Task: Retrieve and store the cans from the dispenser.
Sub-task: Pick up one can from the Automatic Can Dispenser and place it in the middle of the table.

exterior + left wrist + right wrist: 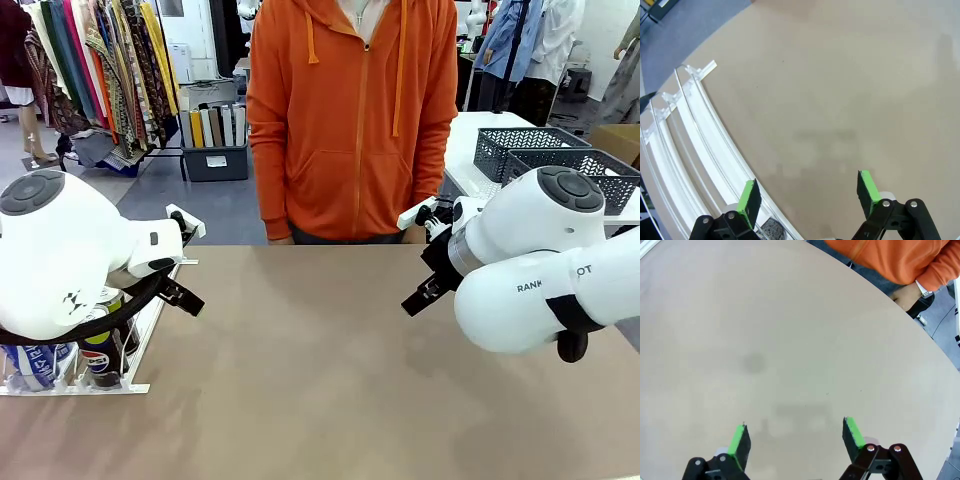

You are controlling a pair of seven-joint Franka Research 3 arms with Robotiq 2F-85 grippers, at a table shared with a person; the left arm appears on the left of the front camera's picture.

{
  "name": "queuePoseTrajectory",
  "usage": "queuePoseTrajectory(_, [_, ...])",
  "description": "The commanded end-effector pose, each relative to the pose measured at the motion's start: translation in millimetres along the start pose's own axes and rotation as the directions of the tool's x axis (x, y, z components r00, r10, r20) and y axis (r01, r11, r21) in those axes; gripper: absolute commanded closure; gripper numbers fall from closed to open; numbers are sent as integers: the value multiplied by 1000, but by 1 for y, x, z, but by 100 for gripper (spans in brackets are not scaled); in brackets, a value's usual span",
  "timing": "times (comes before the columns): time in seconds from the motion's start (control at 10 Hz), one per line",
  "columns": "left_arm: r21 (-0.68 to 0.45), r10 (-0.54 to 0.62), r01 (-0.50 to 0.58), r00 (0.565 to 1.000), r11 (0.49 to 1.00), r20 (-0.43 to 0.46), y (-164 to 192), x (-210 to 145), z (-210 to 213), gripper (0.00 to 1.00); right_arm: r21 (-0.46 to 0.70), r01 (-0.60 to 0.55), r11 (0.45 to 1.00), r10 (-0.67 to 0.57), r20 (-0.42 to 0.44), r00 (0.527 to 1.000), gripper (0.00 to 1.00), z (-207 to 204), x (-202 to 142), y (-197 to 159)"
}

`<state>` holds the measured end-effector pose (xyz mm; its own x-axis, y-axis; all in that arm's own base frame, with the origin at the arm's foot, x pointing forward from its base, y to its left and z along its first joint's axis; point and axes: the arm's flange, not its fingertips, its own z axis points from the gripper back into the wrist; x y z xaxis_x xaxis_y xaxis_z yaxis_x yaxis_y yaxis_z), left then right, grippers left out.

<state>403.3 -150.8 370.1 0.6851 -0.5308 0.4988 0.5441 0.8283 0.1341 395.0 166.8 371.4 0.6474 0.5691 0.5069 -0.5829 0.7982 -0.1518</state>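
The left pincer (807,192) hangs wide open over the counter (840,75), just beside the dispenser (695,130). The right pincer (796,436) is wide open too, holding nothing. The cans (100,355) stand in the dispenser, partly hidden behind the left arm (60,250).

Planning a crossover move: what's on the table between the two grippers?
Nothing; in the front view, bare table lies between the left gripper and the right gripper.
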Motion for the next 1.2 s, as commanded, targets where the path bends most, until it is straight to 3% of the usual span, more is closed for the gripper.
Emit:
queuePoseTrajectory(0.0, [0,-1,1,1000,1000,0,0,0,0,0,0,0,1000,0,0,1000,0,0,0,0])
queuePoseTrajectory(0.6, [0,0,0,1000,1000,0,0,0,0,0,0,0,1000,0,0,1000,0,0,0,0])
queuePoseTrajectory(0.7, [-136,14,-27,995,990,-98,-5,3,8,0,107,105,989,-87,-163,983,0,2,-3,-6])
queuePoseTrajectory(0.8, [-270,26,-70,987,960,-161,-10,6,18,0,228,196,954,-159,-171,972,0,10,-6,-14])
queuePoseTrajectory(0.9, [-358,132,-210,964,910,-229,-16,14,32,0,318,341,885,-274,-236,932,0,23,-7,-23])
queuePoseTrajectory(1.0, [-363,333,-444,883,819,-329,-19,24,52,0,352,499,792,-415,-290,862,0,37,-5,-32])
queuePoseTrajectory(1.1, [-439,373,-501,860,746,-348,-14,26,71,0,419,570,706,-448,-360,819,0,53,-5,-39])
